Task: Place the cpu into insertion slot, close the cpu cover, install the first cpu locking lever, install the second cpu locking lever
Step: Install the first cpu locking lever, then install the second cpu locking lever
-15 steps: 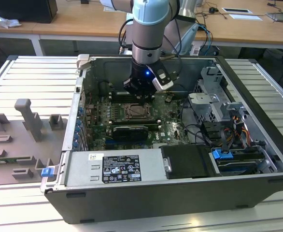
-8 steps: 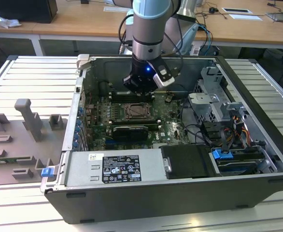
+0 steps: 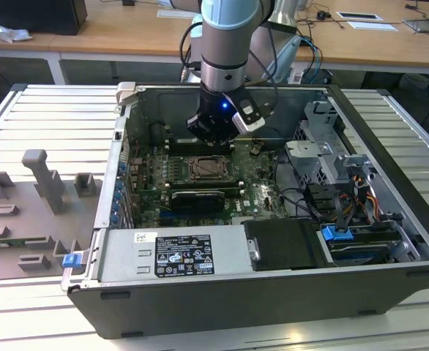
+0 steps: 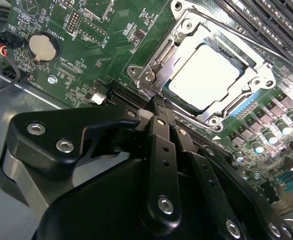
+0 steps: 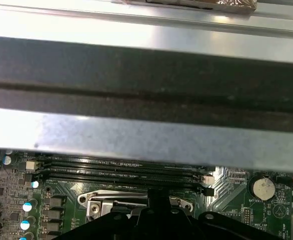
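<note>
Standing by the open computer case (image 3: 390, 139) on the counter (image 3: 46, 117), I see the arm reaching down inside, its gripper (image 4: 159, 107) poised just above one edge of the insertion slot (image 3: 207, 170) on the green motherboard (image 4: 86, 55). In the second wrist view the fingers (image 4: 161, 145) are drawn together to a narrow point with nothing between them, their tips right at the socket's metal rim, though I cannot tell whether they actually touch it. The cpu (image 4: 204, 74) already lies flat in the slot, its pale silver top showing through the square cut-out of the cpu cover (image 4: 179, 47), which appears to be folded down over it. So the first two steps look finished to me. A thin wire lever (image 4: 246, 42) runs along the far side of the socket beside the memory slots (image 5: 121, 167), but I cannot tell whether it is latched; the gripper is at the near edge, but none of the locking levers is in hand. The round coin battery (image 4: 42, 46) sits well apart from the socket, untouched.
</note>
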`<state>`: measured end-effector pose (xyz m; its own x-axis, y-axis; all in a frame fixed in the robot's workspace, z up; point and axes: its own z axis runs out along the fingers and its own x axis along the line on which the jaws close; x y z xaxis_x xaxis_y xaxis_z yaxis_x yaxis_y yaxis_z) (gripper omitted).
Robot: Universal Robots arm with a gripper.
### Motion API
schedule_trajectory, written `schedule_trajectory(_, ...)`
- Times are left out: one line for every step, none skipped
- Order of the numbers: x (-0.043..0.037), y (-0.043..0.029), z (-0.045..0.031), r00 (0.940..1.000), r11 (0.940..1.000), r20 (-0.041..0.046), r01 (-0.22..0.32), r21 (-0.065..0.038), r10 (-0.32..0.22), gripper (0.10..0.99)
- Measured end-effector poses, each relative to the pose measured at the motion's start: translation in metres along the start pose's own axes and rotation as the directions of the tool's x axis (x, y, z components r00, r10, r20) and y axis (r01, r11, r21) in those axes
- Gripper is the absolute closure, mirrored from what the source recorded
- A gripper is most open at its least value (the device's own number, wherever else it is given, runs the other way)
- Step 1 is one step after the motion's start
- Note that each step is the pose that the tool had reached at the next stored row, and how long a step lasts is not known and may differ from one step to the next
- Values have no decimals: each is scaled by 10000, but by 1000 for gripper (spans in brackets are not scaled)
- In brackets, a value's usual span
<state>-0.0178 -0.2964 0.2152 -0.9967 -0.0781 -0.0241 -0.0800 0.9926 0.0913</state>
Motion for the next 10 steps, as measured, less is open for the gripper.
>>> schedule_trajectory(0,-2,0,10000,10000,1,0,-1,0,980)
schedule_trajectory(0,-4,0,10000,10000,1,0,0,0,980)
schedule_trajectory(0,-7,-1,10000,10000,1,1,0,-1,980)
schedule_trajectory(1,-10,-1,10000,10000,0,1,0,-1,980)
schedule_trajectory(1,-14,-1,10000,10000,1,0,-1,0,980)
schedule_trajectory(1,-22,-2,10000,10000,0,1,0,-1,980)
schedule_trajectory(2,-30,-3,10000,10000,1,0,-1,0,980)
schedule_trajectory(2,-36,-3,10000,10000,1,0,-1,0,980)
schedule_trajectory(2,-41,-4,10000,10000,1,0,0,0,980)
schedule_trajectory(2,-46,-4,10000,10000,1,0,0,0,980)
